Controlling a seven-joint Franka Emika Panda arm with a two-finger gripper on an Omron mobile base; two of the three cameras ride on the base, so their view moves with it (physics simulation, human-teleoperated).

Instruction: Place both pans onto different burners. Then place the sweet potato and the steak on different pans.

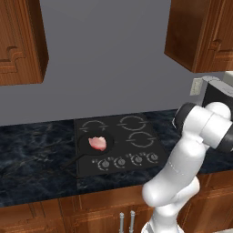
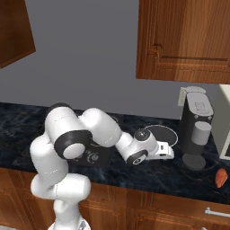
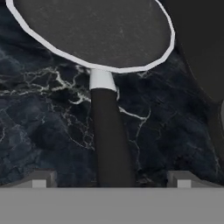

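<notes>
We saw the gripper (image 3: 111, 181) spread wide, astride the silver-rimmed pan's (image 3: 92, 30) handle at six o'clock. The steak (image 1: 97, 143) lay in the black pan (image 1: 85, 146) on the cooktop (image 1: 136, 157). No writing was readable.

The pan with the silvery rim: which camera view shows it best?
The hand view: the silver-rimmed pan and its dark handle are close and sharp there. The right base view shows part of it behind the wrist, on the counter.

Matte dark pan (image 3: 92, 30) with silvery metal rim on glossy veined marble counter (image 3: 39, 127).
</notes>
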